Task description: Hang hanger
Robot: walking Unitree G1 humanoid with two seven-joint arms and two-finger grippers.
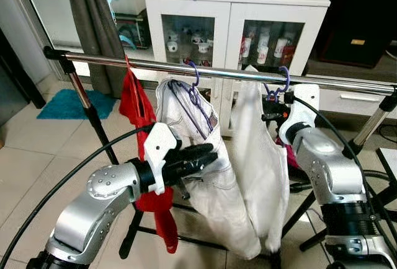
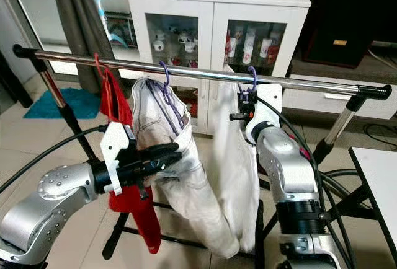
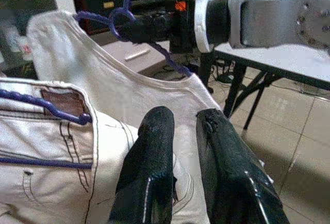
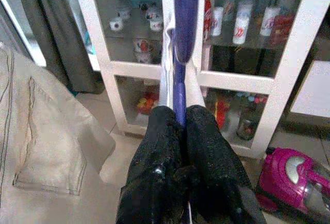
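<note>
Nearest my camera is the left gripper [image 1: 201,154], its two black fingers [image 3: 147,177] a narrow gap apart with nothing between them, resting against the pale trousers [image 1: 205,176]. Farthest left on the chrome rail [image 1: 155,66] I see a red garment [image 1: 139,111] hanging on its own hook. Next along, the trousers hang from a purple hanger [image 1: 193,86] hooked over the rail. Right of that hangs a white top [image 1: 257,157] on the second purple hanger [image 1: 279,86], whose hook sits over the rail. My right gripper [image 4: 181,126] is raised just under the rail, fingers pinched tight on that hanger's stem. Behind stands a white glass-door cabinet [image 1: 239,8]. A pink vacuum cleaner [image 4: 296,180] lies on the floor.
</note>
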